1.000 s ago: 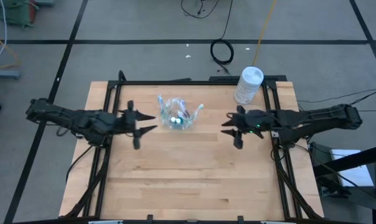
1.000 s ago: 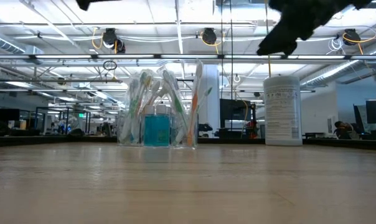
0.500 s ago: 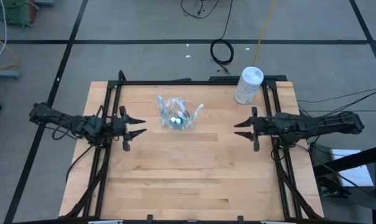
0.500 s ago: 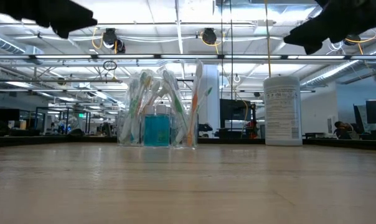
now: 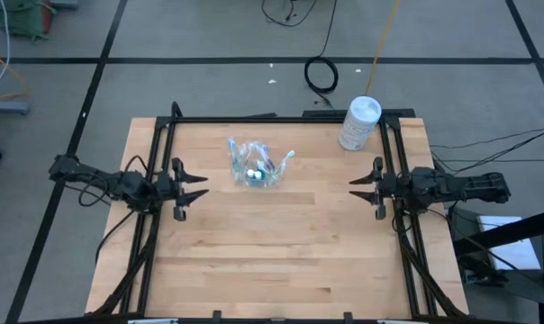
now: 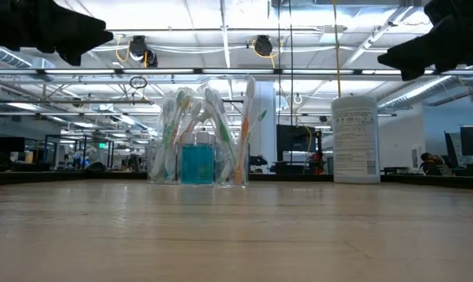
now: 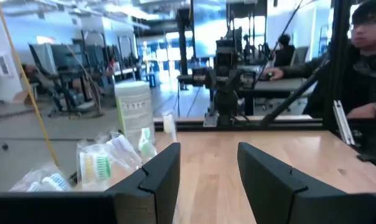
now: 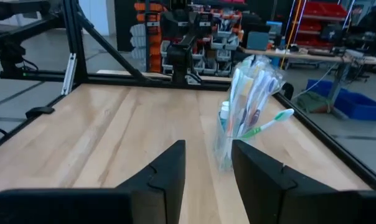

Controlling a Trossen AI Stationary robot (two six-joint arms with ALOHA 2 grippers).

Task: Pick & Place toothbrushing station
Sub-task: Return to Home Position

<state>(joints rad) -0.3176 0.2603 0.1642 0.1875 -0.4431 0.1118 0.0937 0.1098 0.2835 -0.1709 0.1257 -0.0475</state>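
**Fig.** High, low & wrist views of one moment.

Wooden worktop [image 5: 281, 252] w/ black frame rails [image 5: 254, 118] at its far edge & both sides.

**Cup.** The clear plastic cup [image 5: 254, 171] stood upright on the worktop's far half, left of ctr, nearer the L hand than the R.
- It held a bunch of toothbrushes [image 6: 209, 117], handles down, heads up, fanning out above the rim.
- An orange toothbrush [image 6: 243, 137] stood on the side toward the canister.
- A green toothbrush [image 8: 269, 123] leaned out over the rim.
- Small bottles of blue liquid stood inside, among the brushes, white caps up.

**Canister.** The white cylindrical canister [image 5: 360, 122] stood upright at the far R corner, well apart from the cup.

**L hand** [image 5: 203, 185]. It was over the worktop's L edge, pointing toward ctr, near the cup but not touching it. Its fingers [image 7: 163, 177] were moderately parted w/ nothing btwn them.

**R hand** [image 5: 355, 187]. It was over the R edge, facing the L hand across the worktop, on the near side of the canister & apart from it. Its fingers [image 8: 166, 174] were likewise parted, holding nothing.

In the low view both hands hung high above the surface.

**Surroundings.** A person [image 7: 365, 62] in dark clothing showed in the room beyond the worktop (L wrist view). A black cable coil [image 5: 321, 74] lay on the floor past the far edge.
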